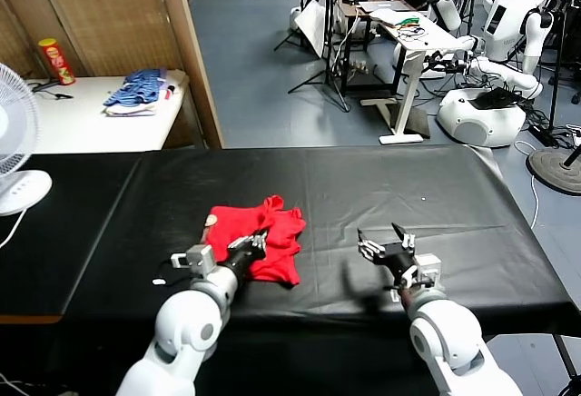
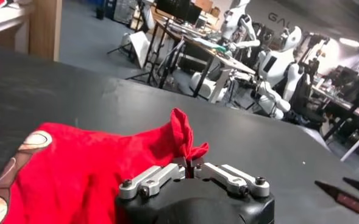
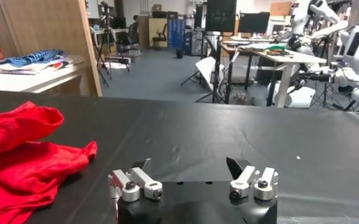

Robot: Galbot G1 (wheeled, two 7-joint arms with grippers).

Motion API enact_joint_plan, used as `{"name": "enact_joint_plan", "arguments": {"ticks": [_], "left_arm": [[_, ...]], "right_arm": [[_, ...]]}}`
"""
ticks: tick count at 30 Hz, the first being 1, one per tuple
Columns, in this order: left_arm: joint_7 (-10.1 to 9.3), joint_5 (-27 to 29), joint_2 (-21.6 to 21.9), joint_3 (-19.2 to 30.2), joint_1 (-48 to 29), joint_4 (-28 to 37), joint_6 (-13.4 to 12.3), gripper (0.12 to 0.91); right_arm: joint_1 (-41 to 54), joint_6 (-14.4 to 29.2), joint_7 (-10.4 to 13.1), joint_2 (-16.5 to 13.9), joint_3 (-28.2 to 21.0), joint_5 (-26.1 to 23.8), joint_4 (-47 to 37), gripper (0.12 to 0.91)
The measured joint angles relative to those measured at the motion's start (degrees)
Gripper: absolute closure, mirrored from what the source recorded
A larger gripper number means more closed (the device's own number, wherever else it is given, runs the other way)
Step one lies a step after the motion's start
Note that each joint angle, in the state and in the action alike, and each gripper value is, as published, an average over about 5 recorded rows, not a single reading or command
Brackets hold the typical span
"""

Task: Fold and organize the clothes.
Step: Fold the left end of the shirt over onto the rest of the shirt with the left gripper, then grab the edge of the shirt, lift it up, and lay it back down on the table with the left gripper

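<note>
The fold looks to be already under way: the red T-shirt lies crumpled on the black table, left of centre and near the robot, with part of its beige-brown print showing at the left edge. The left pincer is over the middle of the shirt, its jaws closed on a raised ridge of red cloth; in the left wrist view the fabric peaks up right at the fingertips. The right pincer hovers over bare table well to the right of the shirt, jaws spread wide and holding nothing. The next move probably calls for opening the left pincer to let go of the pinched cloth. Count: one T-shirt, two pincers.
</note>
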Motion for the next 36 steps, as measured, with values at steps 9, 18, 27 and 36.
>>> {"name": "enact_joint_plan", "arguments": {"ticks": [9,18,27,36], "left_arm": [[-1.12,-1.5,-3.08,-0.04,-0.68,1.79,-0.32,0.744],[-0.63,-8.72,-5.93,-2.3,-2.12,1.52,-2.18,0.28],[5.02,-1.39,1.48,-9.03,-0.15,2.36,-5.18,0.232],[6.54,-0.66,2.97,-13.68,3.08,4.47,-5.56,0.232]], "right_arm": [[0.39,0.18,-0.93,0.25,-1.46,-0.84,-0.43,0.227],[2.87,0.89,-4.31,0.18,-5.04,-0.01,-2.21,0.227],[11.34,1.31,-5.72,2.61,-14.17,0.48,-7.01,0.227],[16.26,0.93,-7.61,6.62,-20.88,-12.97,-16.4,0.227]]}}
